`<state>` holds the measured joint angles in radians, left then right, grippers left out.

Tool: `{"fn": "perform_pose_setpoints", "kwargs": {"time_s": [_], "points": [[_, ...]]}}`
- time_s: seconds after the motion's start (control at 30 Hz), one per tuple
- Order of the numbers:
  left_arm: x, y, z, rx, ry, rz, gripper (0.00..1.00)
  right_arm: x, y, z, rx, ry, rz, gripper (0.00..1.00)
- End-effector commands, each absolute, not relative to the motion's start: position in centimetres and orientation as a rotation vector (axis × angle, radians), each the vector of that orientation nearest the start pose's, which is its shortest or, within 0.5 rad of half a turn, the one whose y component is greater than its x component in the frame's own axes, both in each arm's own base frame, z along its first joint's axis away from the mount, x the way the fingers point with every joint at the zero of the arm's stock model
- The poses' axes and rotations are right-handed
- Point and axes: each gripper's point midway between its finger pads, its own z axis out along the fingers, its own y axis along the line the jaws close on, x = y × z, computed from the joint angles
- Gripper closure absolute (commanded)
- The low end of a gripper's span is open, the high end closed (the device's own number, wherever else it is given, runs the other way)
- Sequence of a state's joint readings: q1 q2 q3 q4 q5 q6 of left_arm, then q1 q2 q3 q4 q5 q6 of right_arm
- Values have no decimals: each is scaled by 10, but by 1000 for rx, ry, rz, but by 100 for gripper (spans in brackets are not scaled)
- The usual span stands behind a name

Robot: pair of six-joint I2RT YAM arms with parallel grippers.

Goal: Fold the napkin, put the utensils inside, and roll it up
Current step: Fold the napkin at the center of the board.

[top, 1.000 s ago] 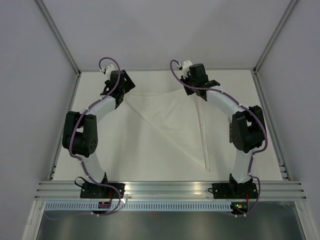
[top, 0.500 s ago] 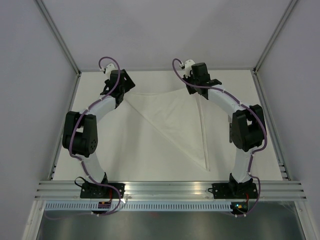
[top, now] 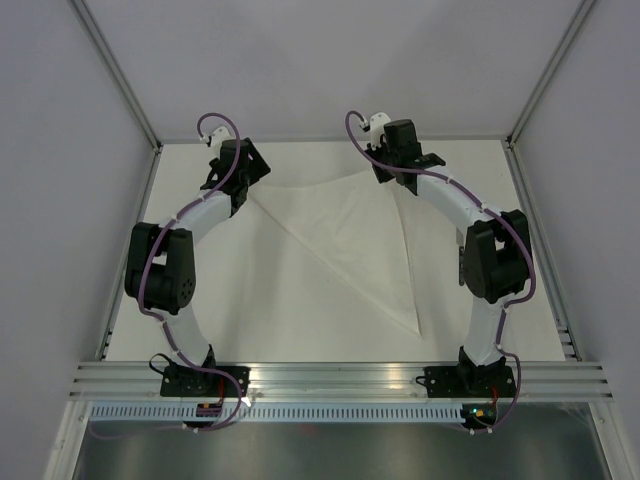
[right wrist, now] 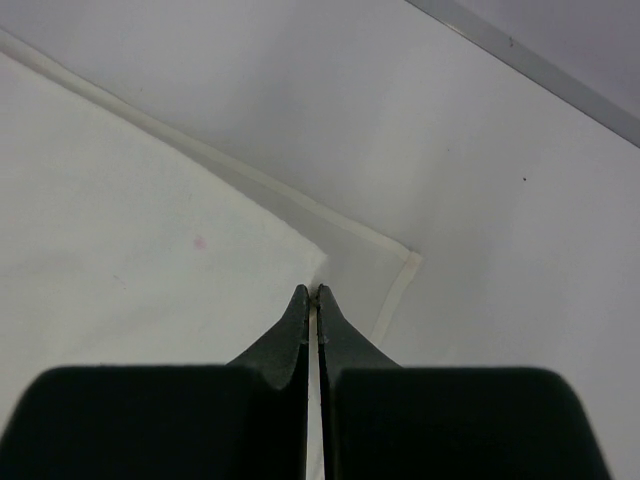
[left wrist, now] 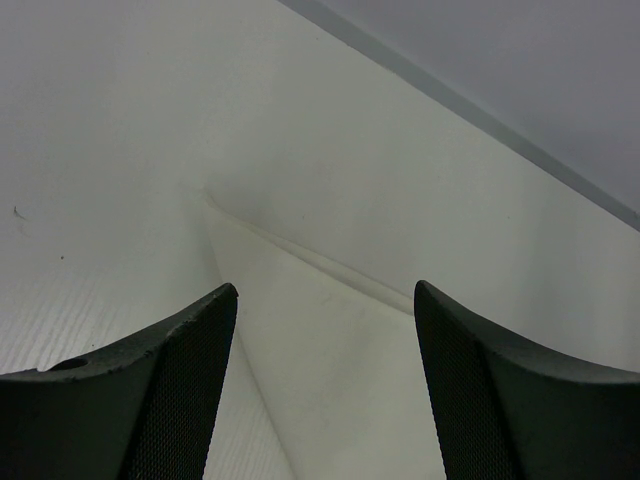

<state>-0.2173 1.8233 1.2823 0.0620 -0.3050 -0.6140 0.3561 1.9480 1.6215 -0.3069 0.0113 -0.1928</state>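
From where I stand, the nearest thing is the ribbed aluminium rail (top: 340, 375) along the table's front edge. The two black arm bases (top: 205, 380) are bolted to it, and thin purple cables (top: 150, 270) loop up the glossy white arm shells. Beyond the rail stretches the matte white tabletop (top: 250, 310), and on it lies the napkin (top: 350, 235), folded into a flat triangle. One sharp point reaches toward the right arm's base, a long diagonal edge runs up and left from it, and the other two corners sit far back under the two wrists. The cloth is thin and soft, nearly as white as the table, faintly creased, with a narrow folded hem along its edges. At the far left corner the left gripper (left wrist: 325, 290) hangs over the napkin's tip with its dark, finely stippled fingers (left wrist: 170, 380) spread wide and nothing between them. At the far right corner the right gripper (right wrist: 313, 295) has its tapered black fingers pressed tight together. Their tips meet right on the hem at the corner of the upper layer, which looks pinched between them. The lower layer's corner peeks out just beyond, slightly offset. Behind everything stand smooth pale grey walls (top: 330, 70) framed by slim metal posts (top: 120, 75).
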Motion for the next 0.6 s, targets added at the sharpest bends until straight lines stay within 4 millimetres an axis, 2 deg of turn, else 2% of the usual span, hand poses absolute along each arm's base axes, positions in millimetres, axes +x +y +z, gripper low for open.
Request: {"fn": "perform_pose_setpoints", "kwargs": {"time_s": [0.0,0.57], "points": [[539,-86,169,-594,1886,-250,23,527,182,172,-593,2076,69,100],[541,-87,164,-592,1895,-249,24,528,176,154,-584,2105,51,100]]}}
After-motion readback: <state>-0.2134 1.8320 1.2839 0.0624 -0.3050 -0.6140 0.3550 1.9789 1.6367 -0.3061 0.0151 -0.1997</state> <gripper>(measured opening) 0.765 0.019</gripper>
